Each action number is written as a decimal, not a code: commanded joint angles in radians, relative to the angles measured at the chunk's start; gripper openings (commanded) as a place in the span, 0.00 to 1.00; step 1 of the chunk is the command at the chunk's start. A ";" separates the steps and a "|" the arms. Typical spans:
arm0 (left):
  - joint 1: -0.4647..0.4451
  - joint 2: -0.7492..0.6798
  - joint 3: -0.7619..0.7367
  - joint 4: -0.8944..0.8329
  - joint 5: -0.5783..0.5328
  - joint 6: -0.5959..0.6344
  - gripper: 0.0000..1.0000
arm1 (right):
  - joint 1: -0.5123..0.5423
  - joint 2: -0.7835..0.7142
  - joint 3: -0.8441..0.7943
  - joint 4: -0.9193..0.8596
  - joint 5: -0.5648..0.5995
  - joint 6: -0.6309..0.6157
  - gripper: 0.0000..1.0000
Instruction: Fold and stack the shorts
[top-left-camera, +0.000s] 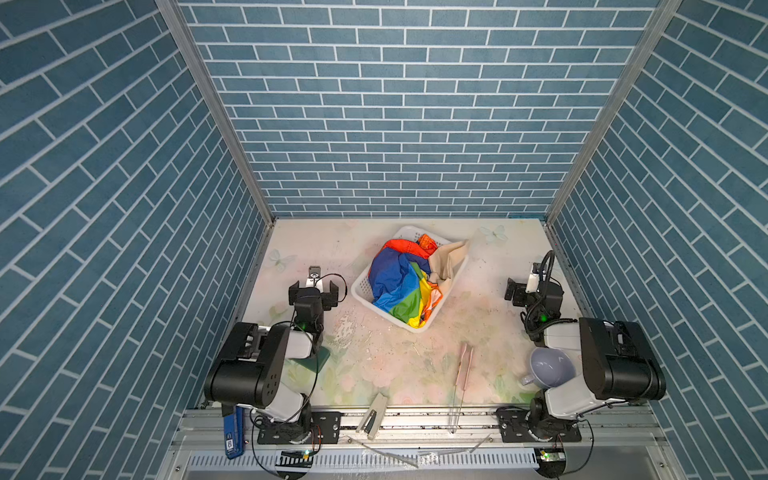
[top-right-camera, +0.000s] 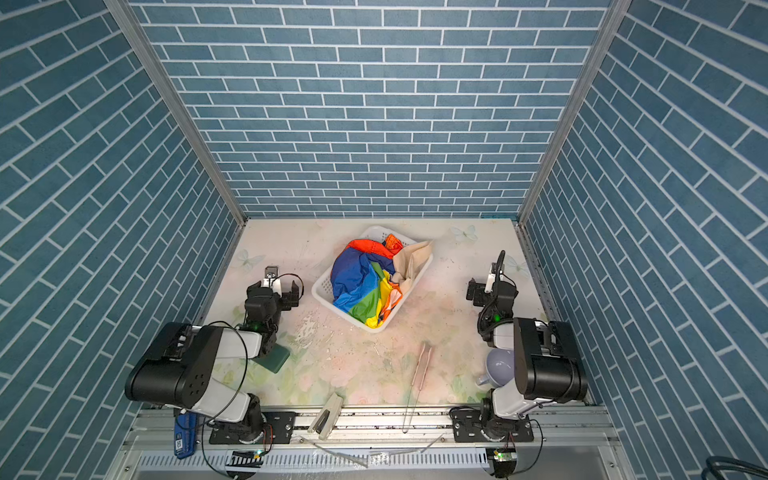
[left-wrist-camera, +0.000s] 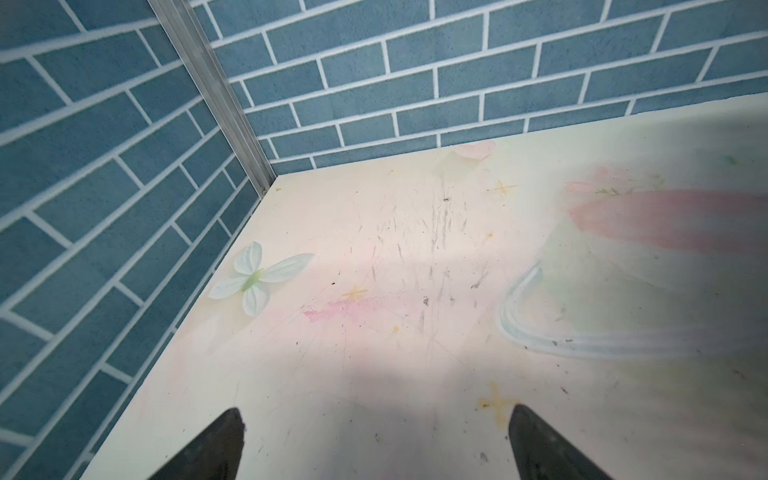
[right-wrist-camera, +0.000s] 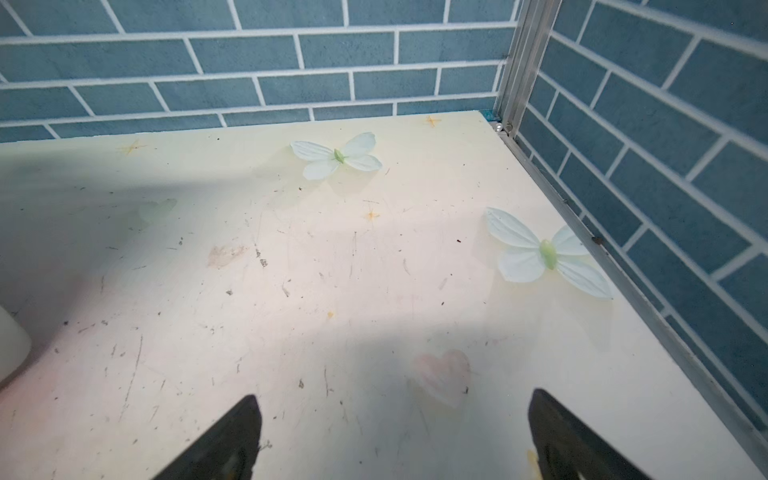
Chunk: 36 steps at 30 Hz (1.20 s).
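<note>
The rainbow-striped shorts (top-left-camera: 397, 286) (top-right-camera: 359, 286) lie crumpled in a white basket (top-left-camera: 360, 287) (top-right-camera: 321, 286) at the middle back of the table. The beige shorts (top-left-camera: 449, 257) (top-right-camera: 413, 257) are bunched against the basket's far right side, partly draped over its rim. My left gripper (top-left-camera: 313, 284) (top-right-camera: 274, 284) (left-wrist-camera: 376, 415) hovers left of the basket, open and empty over bare table. My right gripper (top-left-camera: 534, 286) (top-right-camera: 492, 284) (right-wrist-camera: 395, 399) hangs well right of the basket near the side wall, also open and empty. Neither touches the cloth.
A lavender cup (top-left-camera: 548, 365) lies by the right arm's base. Pink tongs (top-left-camera: 463, 374) and a stapler (top-left-camera: 374, 417) sit near the front edge. A green object (top-left-camera: 320, 359) shows under the left arm. Blue brick walls enclose three sides.
</note>
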 joint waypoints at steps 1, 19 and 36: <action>0.005 0.008 0.012 0.009 -0.008 0.001 1.00 | -0.006 0.004 -0.007 0.023 -0.015 -0.006 0.99; 0.016 0.009 0.028 -0.024 -0.008 -0.012 1.00 | -0.007 0.006 0.000 0.012 -0.025 -0.005 0.99; -0.023 -0.295 0.296 -0.720 -0.441 -0.336 1.00 | 0.108 -0.251 0.133 -0.385 0.410 0.097 0.99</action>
